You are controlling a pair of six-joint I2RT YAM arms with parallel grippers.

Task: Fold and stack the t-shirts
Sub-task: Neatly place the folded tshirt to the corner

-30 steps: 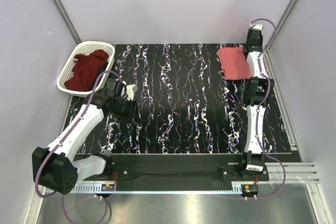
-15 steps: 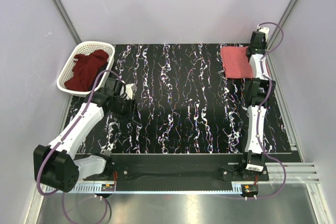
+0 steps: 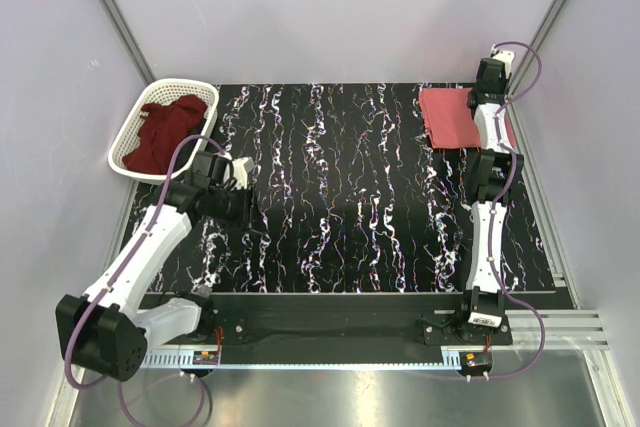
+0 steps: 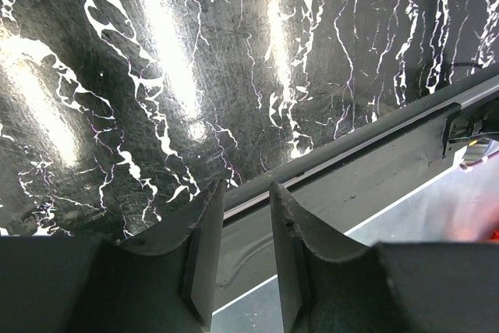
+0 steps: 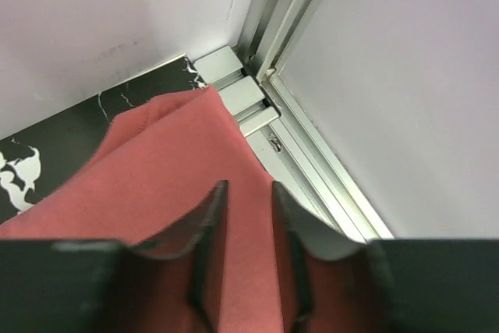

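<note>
The salmon-pink t-shirt [image 3: 448, 117] lies folded at the table's back right corner. My right gripper [image 3: 486, 82] hovers over its right edge. In the right wrist view the pink cloth [image 5: 156, 169] fills the space under that gripper [image 5: 249, 186], whose jaws stand open with a gap and pinch nothing. The dark maroon t-shirt [image 3: 165, 132] sits crumpled in the white basket [image 3: 122, 152] at the back left. My left gripper [image 3: 243, 171] hangs over the bare table just right of the basket. The left wrist view shows it [image 4: 243, 189] open and empty.
A metal rail [image 5: 312, 138] and the enclosure walls run close behind and to the right of the pink shirt. The left wrist view shows the table's near edge rail [image 4: 366, 130]. The black marbled tabletop [image 3: 340, 187] spreads between the two arms.
The right gripper slid the pink shirt slightly rightward toward the back corner, then opened its jaws and let it go. The left arm drew back a little to the left.
</note>
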